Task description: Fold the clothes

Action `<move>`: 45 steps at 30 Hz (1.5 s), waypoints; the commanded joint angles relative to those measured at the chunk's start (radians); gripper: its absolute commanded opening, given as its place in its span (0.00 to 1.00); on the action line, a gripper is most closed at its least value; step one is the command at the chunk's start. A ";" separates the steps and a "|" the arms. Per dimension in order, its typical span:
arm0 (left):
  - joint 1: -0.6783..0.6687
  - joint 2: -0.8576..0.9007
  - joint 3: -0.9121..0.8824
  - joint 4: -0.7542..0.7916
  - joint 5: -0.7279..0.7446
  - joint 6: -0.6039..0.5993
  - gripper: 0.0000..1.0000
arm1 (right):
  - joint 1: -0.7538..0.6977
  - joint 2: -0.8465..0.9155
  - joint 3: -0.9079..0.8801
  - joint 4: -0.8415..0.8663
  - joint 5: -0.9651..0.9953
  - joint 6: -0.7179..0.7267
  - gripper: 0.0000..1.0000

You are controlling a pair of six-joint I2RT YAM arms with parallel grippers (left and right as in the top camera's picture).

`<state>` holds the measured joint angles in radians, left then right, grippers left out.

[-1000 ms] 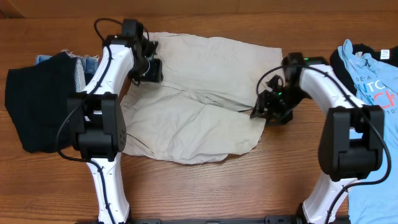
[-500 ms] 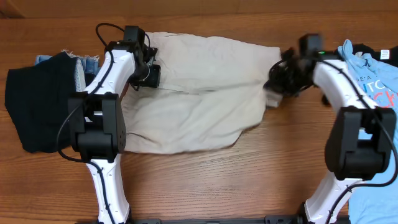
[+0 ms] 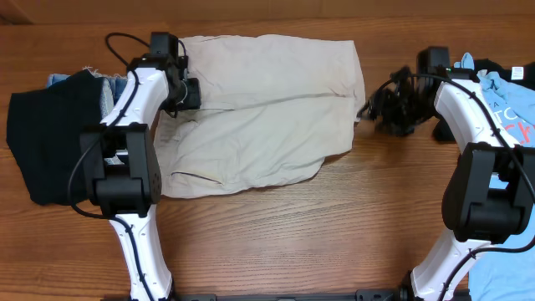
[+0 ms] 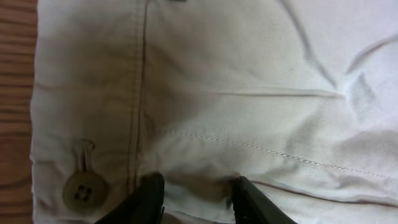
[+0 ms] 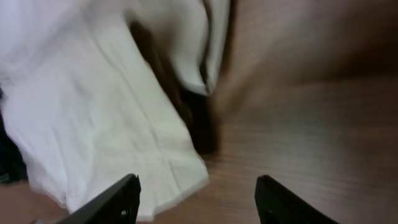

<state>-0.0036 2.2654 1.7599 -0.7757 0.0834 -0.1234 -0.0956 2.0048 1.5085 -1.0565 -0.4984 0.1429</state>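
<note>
The clothes in play are pale beige shorts [image 3: 267, 109], lying folded over on the wooden table [image 3: 276, 242]. My left gripper [image 3: 188, 92] sits at their left end, by the waistband. In the left wrist view it [image 4: 198, 183] is part open just over the beige cloth [image 4: 249, 93], next to a button [image 4: 81, 191]. My right gripper [image 3: 376, 107] hovers just off the shorts' right edge. Its jaws [image 5: 198, 186] stand wide open with nothing held, a loose corner of the shorts [image 5: 93, 124] lying on the wood beneath them.
A black garment [image 3: 50, 142] lies over denim [image 3: 113, 84] at the table's left. A light blue printed shirt [image 3: 501, 100] lies over dark cloth at the right edge, close behind my right arm. Bare wood runs along the near side.
The shorts' right edge was dragged toward the far side, and the whole garment shifted left and back. My right gripper let go of the hem corner and drew off to the right.
</note>
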 commanded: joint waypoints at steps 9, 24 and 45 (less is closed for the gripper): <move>0.027 0.004 -0.022 0.022 0.022 -0.035 0.43 | 0.244 -0.028 -0.050 -0.140 -0.116 0.016 0.59; 0.027 0.004 -0.022 -0.005 0.022 -0.034 0.47 | 0.399 -0.028 -0.115 -0.065 0.103 0.254 0.68; 0.028 0.004 -0.022 -0.009 0.013 -0.030 0.50 | 0.362 -0.037 -0.189 0.194 0.101 0.331 0.04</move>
<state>0.0151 2.2654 1.7554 -0.7715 0.1043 -0.1513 0.3035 2.0018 1.2919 -0.8562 -0.4316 0.5171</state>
